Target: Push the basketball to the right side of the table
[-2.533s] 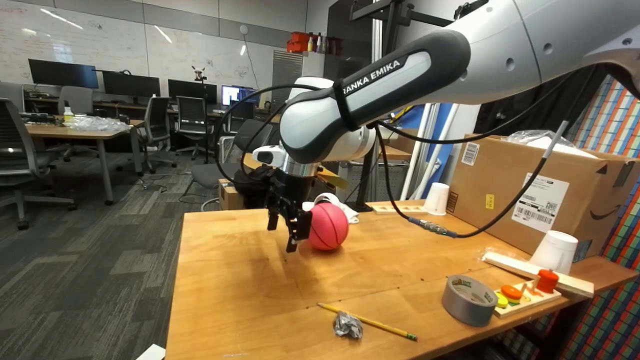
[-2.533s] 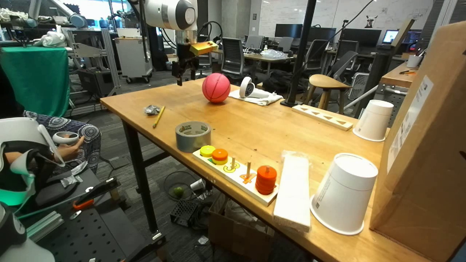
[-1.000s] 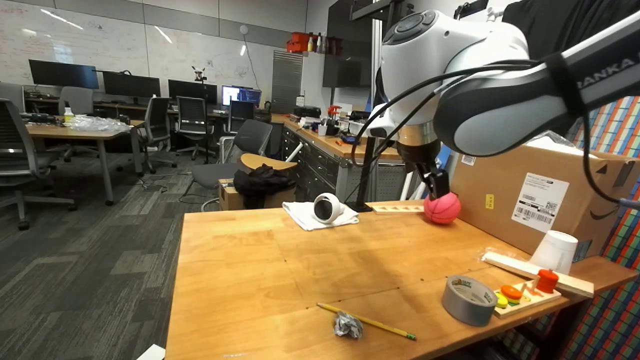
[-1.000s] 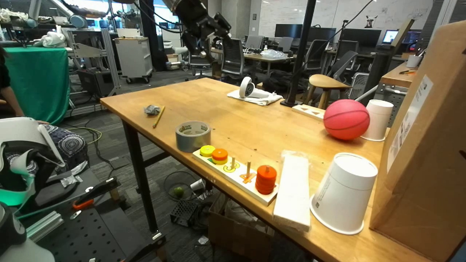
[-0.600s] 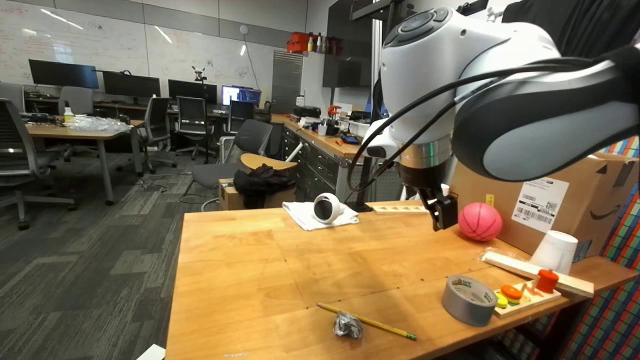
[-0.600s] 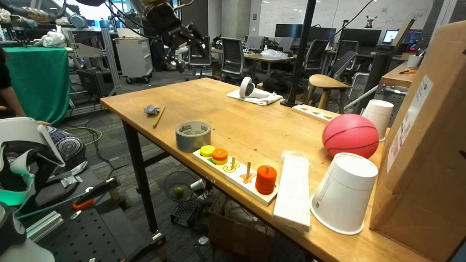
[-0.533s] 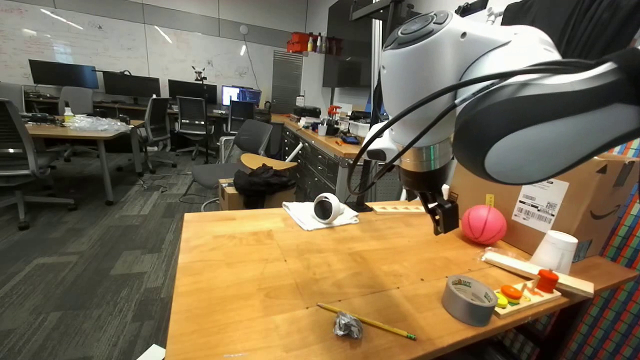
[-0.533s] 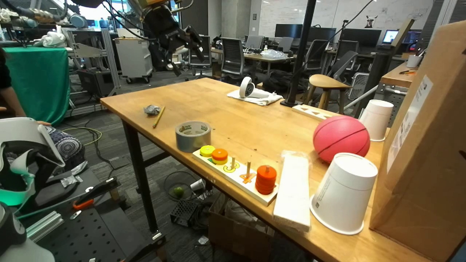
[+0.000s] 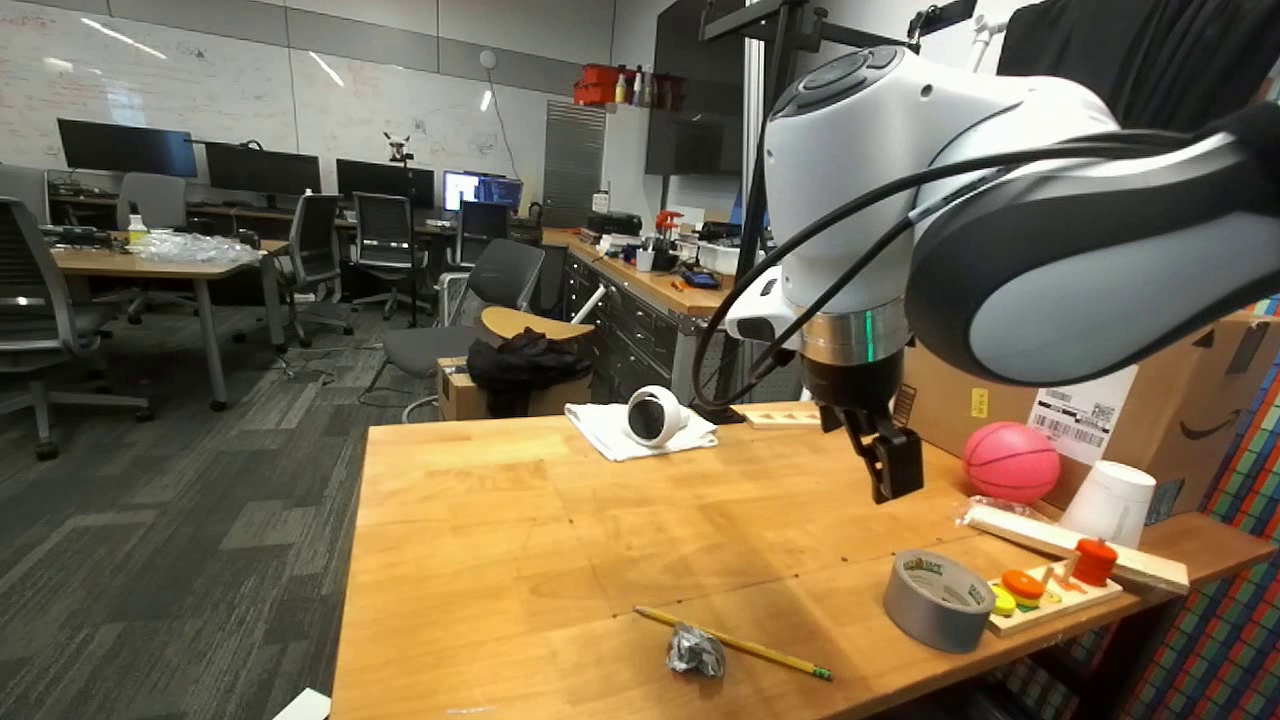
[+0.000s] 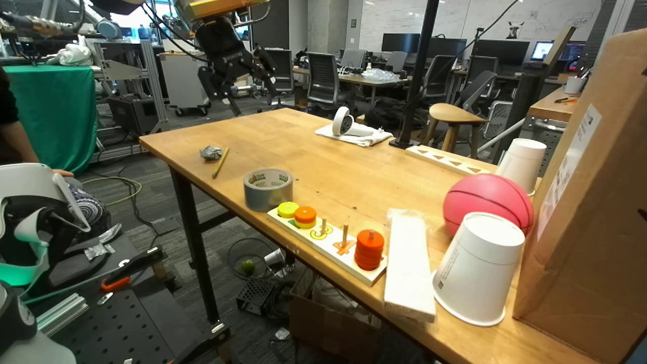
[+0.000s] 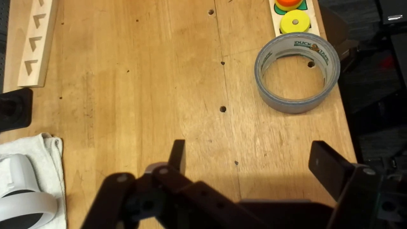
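Note:
The pink-red basketball [image 9: 1012, 462] sits at the right end of the wooden table [image 9: 500, 520], close to the cardboard box. In an exterior view the ball [image 10: 477, 196] is partly hidden behind an upturned white cup [image 10: 477, 273]. It is out of the wrist view. My gripper [image 9: 895, 480] hangs above the table, to the left of the ball and apart from it. It also shows in an exterior view [image 10: 255, 98]. In the wrist view the gripper [image 11: 249, 159] has its fingers wide apart with nothing between them.
The cardboard box [image 10: 586, 242] stands along the table's end. Near the ball lie a wrapped white board [image 10: 409, 268], a peg toy [image 10: 328, 242] and a duct tape roll [image 9: 938, 600]. A pencil [image 9: 740, 642], foil ball [image 9: 696, 650] and white controller [image 9: 655, 416] lie farther left.
The ball has moved from mid-table to the right end by the box, rolling on away from my gripper in the last half second. My gripper has moved right and higher. The wrapped board shifted slightly.

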